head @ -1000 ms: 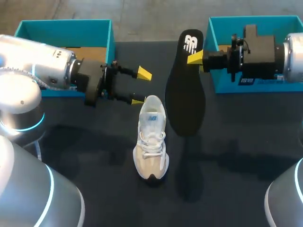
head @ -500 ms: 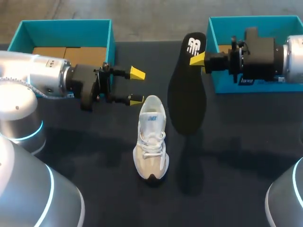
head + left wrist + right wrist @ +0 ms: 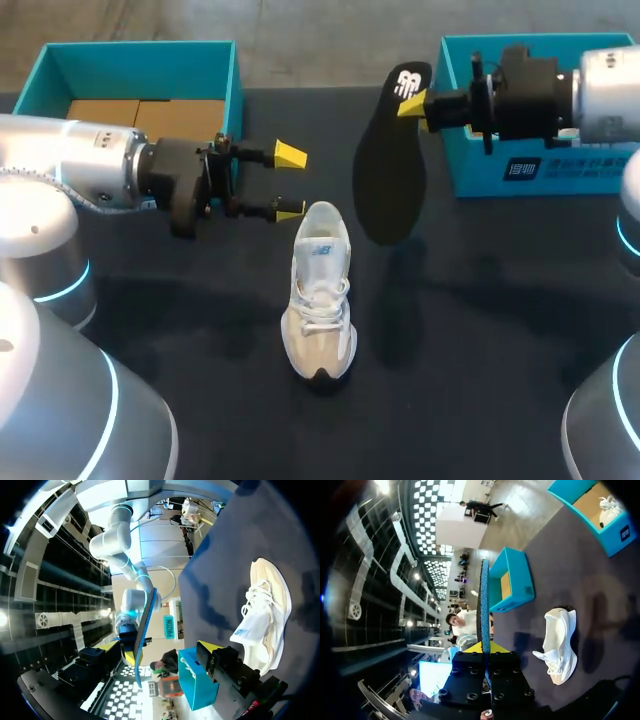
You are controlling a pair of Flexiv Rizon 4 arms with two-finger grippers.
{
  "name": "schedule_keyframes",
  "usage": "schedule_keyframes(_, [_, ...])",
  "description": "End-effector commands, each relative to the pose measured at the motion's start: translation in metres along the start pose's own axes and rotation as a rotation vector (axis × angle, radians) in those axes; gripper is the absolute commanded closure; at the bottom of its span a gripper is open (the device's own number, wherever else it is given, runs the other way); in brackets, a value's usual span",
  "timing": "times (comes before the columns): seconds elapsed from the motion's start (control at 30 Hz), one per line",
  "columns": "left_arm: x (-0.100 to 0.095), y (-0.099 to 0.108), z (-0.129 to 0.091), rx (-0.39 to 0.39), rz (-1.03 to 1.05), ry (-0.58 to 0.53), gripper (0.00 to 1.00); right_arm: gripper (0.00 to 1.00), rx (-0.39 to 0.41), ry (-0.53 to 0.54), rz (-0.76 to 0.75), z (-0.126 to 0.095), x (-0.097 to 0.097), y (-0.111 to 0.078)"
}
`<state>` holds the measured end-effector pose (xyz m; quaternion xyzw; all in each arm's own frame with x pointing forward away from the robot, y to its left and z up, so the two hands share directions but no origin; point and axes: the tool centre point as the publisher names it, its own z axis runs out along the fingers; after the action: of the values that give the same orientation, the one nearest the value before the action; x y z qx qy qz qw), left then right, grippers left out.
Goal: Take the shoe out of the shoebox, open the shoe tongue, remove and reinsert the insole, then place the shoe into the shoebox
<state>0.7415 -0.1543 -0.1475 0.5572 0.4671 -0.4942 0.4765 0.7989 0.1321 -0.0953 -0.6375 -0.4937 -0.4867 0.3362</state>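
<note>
**A:** How far along is it?

**B:** About halfway, I'd judge. The shoe (image 3: 320,290) stands out on the table (image 3: 480,330) at the centre of the head view, toe toward the lower edge, and its tongue looks lifted. The insole (image 3: 392,165) is out, hanging in the air at upper centre. The right gripper (image 3: 412,103) is clamped on its heel end. Putting the insole back and boxing the shoe remain.

**A:** And the other arm?

**B:** The left gripper (image 3: 288,182) is spread wide and holds nothing. Its lower tip is much higher than the shoe's heel opening.

**A:** Room to work?

**B:** The insole hangs between the shoe and the right box (image 3: 480,175), near that box's left wall, so a swing to the right could clip it. The left box (image 3: 236,90) sits at upper left, close behind the left gripper. There is bare table on both sides of the shoe and toward the lower right. The opening faces up, so I'd expect the insole's toe end to be tipped down into it.
</note>
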Motion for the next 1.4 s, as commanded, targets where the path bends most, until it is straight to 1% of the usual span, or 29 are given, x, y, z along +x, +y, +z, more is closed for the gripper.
schedule_keyframes(0.03, [0.003,0.001,0.000,-0.003,0.007,-0.005,0.00,1.00,0.031,-0.017,0.021,0.040,0.000,0.020])
schedule_keyframes(0.17, [0.006,0.004,0.001,-0.019,0.022,-0.024,0.00,1.00,0.055,-0.025,0.036,0.056,0.001,0.019])
schedule_keyframes(0.27, [0.006,0.006,0.002,-0.033,0.033,-0.039,0.00,1.00,0.059,-0.021,0.047,0.064,-0.001,0.018])
schedule_keyframes(0.43, [0.006,0.010,0.005,-0.059,0.057,-0.048,0.00,1.00,0.076,-0.011,0.075,0.079,-0.004,0.010])
schedule_keyframes(0.5, [0.006,0.013,0.005,-0.083,0.067,-0.046,0.00,1.00,0.081,-0.003,0.082,0.084,-0.005,0.007])
schedule_keyframes(0.7, [0.005,0.019,0.006,-0.093,0.078,-0.053,0.00,1.00,0.106,0.021,0.099,0.094,-0.008,-0.010])
schedule_keyframes(0.93, [0.006,0.024,0.004,-0.101,0.087,-0.055,0.00,1.00,0.117,0.028,0.123,0.098,-0.014,-0.025])
schedule_keyframes(0.97, [0.006,0.025,0.004,-0.106,0.091,-0.058,0.04,1.00,0.119,0.028,0.125,0.099,-0.014,-0.026])
schedule_keyframes(1.0, [0.006,0.026,0.004,-0.107,0.092,-0.059,0.13,1.00,0.116,0.029,0.130,0.099,-0.014,-0.026])
schedule_keyframes(1.03, [0.006,0.026,0.004,-0.107,0.093,-0.061,0.14,1.00,0.114,0.029,0.131,0.099,-0.014,-0.027])
schedule_keyframes(1.1, [0.006,0.026,0.005,-0.103,0.096,-0.066,0.20,1.00,0.111,0.031,0.133,0.099,-0.015,-0.027])
schedule_keyframes(1.13, [0.006,0.026,0.006,-0.102,0.097,-0.065,0.25,1.00,0.111,0.031,0.134,0.099,-0.015,-0.027])
schedule_keyframes(1.2, [0.007,0.025,0.007,-0.099,0.098,-0.063,0.40,1.00,0.109,0.030,0.134,0.099,-0.016,-0.026])
schedule_keyframes(1.23, [0.008,0.025,0.007,-0.098,0.097,-0.063,0.44,1.00,0.109,0.029,0.133,0.099,-0.016,-0.025])
schedule_keyframes(1.27, [0.008,0.024,0.006,-0.095,0.093,-0.063,0.46,1.00,0.110,0.027,0.133,0.099,-0.016,-0.024])
schedule_keyframes(1.3, [0.009,0.024,0.006,-0.095,0.091,-0.063,0.55,1.00,0.110,0.026,0.133,0.099,-0.016,-0.023])
schedule_keyframes(1.37, [0.010,0.024,0.006,-0.096,0.090,-0.064,0.62,1.00,0.113,0.026,0.131,0.100,-0.016,-0.021])
schedule_keyframes(1.4, [0.010,0.024,0.006,-0.096,0.089,-0.065,0.62,1.00,0.114,0.026,0.130,0.100,-0.016,-0.020])
